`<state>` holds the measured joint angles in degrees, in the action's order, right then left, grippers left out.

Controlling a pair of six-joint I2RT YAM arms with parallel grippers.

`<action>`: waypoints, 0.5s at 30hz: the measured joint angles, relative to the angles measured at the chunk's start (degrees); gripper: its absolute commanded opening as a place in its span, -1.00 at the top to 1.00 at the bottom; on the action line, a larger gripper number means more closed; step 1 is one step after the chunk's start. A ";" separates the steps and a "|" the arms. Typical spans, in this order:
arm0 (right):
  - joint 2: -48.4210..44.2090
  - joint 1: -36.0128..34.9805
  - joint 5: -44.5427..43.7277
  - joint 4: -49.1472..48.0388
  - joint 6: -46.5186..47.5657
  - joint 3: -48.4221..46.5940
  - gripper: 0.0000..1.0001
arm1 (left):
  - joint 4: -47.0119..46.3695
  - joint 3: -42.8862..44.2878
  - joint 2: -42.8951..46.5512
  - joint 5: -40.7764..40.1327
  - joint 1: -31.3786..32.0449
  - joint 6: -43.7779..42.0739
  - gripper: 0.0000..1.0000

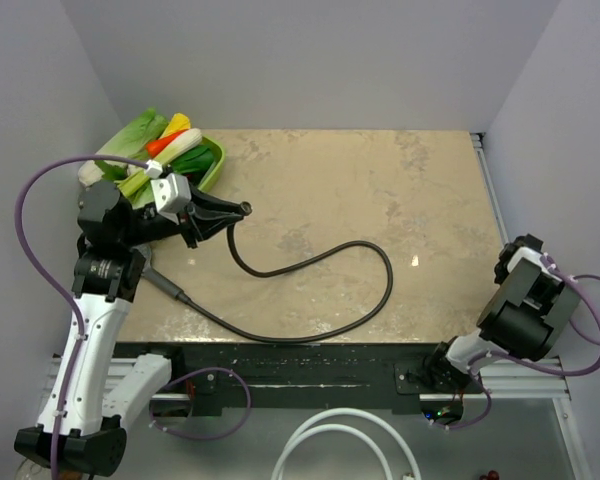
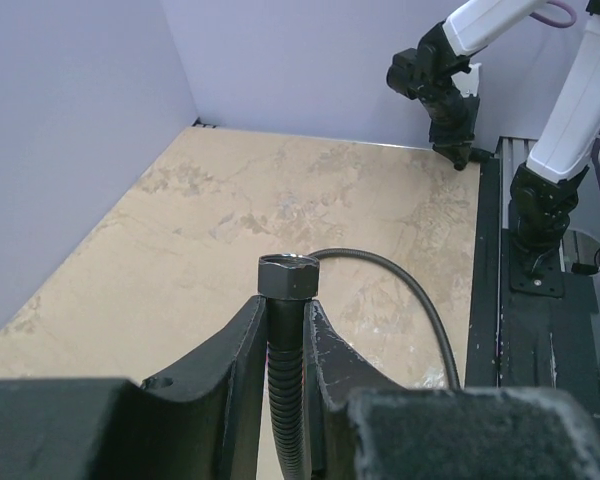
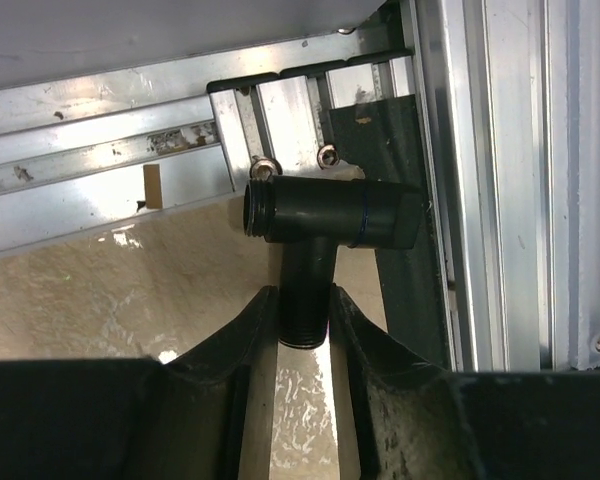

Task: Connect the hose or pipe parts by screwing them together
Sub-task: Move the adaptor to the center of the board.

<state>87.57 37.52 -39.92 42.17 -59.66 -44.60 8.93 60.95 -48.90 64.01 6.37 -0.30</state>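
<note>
Right, nearest first: only the right wrist camera caught the small black T-shaped fitting (image 3: 325, 215). Its crossbar was level and its threaded stem was pinched between the fingers of the right gripper (image 3: 303, 300), clenched on it near the right end of the black rail (image 1: 310, 365). From above, that arm's own bulk hid both claw and fitting.

Just past the rail, the overhead view alone laid out the whole black hose (image 1: 388, 285). One end lay on the table (image 1: 430, 180) by the rail's left end. The line ran along beside the rail, swung up in a wide loop mid-table, then curled back left.

Farther from the rail, the left gripper (image 1: 235, 210) was clamped on the hose just under its end nut (image 2: 288, 275). Up close on the left wrist camera, the hose looked ribbed and glossy, the nut dark and hexagonal.

Farthest from the rail, at the left corner, sat a green tray (image 1: 214, 160) of vegetables.
</note>
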 measured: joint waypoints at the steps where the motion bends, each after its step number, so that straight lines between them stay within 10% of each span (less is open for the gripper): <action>1: -0.55 0.00 0.24 -0.33 0.39 0.39 0.45 | 0.66 0.33 0.31 -0.20 0.00 -0.66 1.00; 5: -1.70 -0.42 1.03 -1.03 1.20 1.22 1.00 | 2.80 0.81 1.18 -0.42 0.00 -2.40 1.00; 15: -1.64 -17.59 1.44 -1.51 0.09 0.28 1.00 | 3.98 1.03 1.22 -1.40 -0.37 -3.54 1.00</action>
<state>85.93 19.92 -38.48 40.66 -59.57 -44.31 12.91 61.98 -47.68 62.61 6.00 -3.84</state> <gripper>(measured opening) 0.089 0.222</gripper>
